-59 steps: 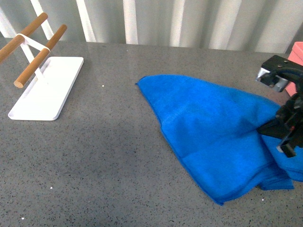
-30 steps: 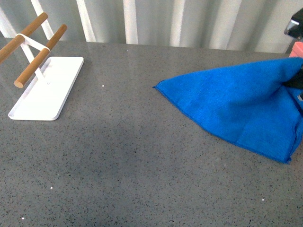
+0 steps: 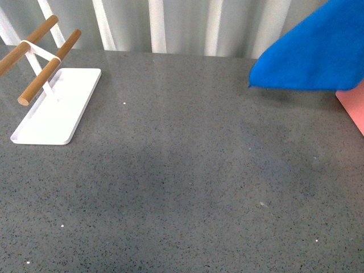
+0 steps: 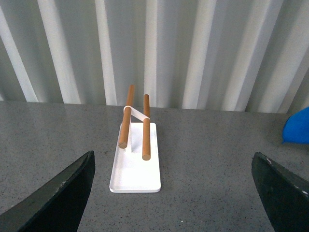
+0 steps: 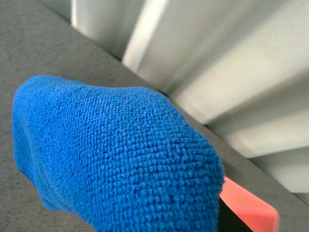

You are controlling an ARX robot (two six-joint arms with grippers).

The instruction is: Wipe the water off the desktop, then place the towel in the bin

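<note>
I cannot see the right gripper's fingers, because the towel (image 5: 120,154) covers them in the right wrist view. The towel is up in the air and touches nothing below it. So I think those fingers are closed on a bunch of its cloth.

The towel is blue and fuzzy. It looks soft, light and floppy, and I think it will not slip easily. It cannot break. If it is wet from wiping, it may be a bit heavier and may drip. A pinch on a thick bunch of folds is a good hold. A hold on one thin edge would let the rest swing low.

In the front view the towel hangs on the far right, with one pointed corner sticking out. The pink bin (image 3: 352,108) is just below it at the edge of the picture. That loose corner could catch on the bin's wall.

The left gripper (image 4: 173,193) has its fingers (image 4: 63,193) wide apart and holds nothing.

The grey desktop (image 3: 182,187) lies below. I cannot make out any water on it. The white tray (image 3: 57,108) with wooden rods (image 3: 48,68) is well apart, on the left.
</note>
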